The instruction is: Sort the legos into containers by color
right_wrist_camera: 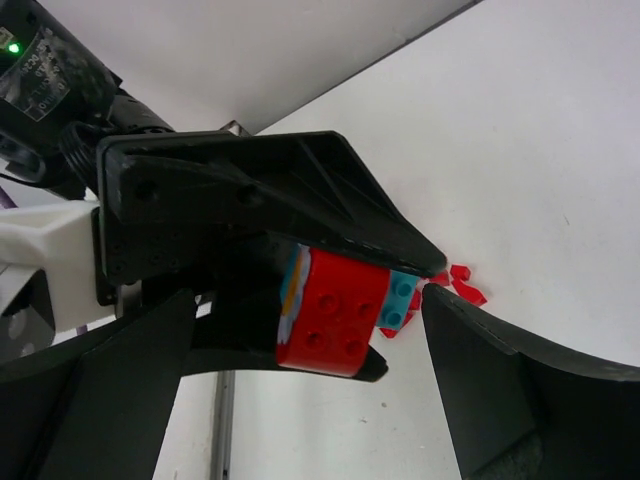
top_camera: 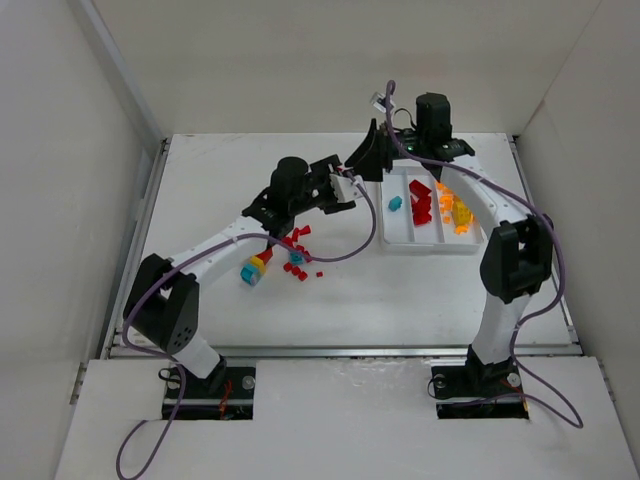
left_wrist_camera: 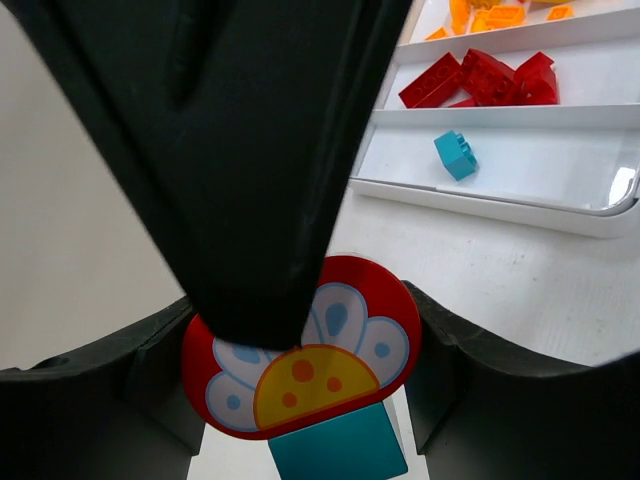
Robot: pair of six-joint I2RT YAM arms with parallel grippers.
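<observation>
My left gripper (left_wrist_camera: pixel 303 335) is shut on a red brick printed with a flower (left_wrist_camera: pixel 345 325), and a teal brick (left_wrist_camera: pixel 335 450) is stuck to it. The right wrist view shows the same red brick (right_wrist_camera: pixel 335 310) and teal brick (right_wrist_camera: pixel 400 300) between the wide-open fingers of my right gripper (right_wrist_camera: pixel 310 300). One right finger (left_wrist_camera: pixel 240 150) hangs over the brick. From above, both grippers (top_camera: pixel 350 188) (top_camera: pixel 375 160) meet left of the white tray (top_camera: pixel 430 248). Its compartments hold a teal brick (top_camera: pixel 395 203), red legos (top_camera: pixel 421 203) and orange legos (top_camera: pixel 455 212).
Loose red legos (top_camera: pixel 298 262) lie on the table under the left arm, also in the right wrist view (right_wrist_camera: pixel 462 290). A stacked teal, yellow and red piece (top_camera: pixel 253 271) sits beside them. White walls enclose the table on three sides.
</observation>
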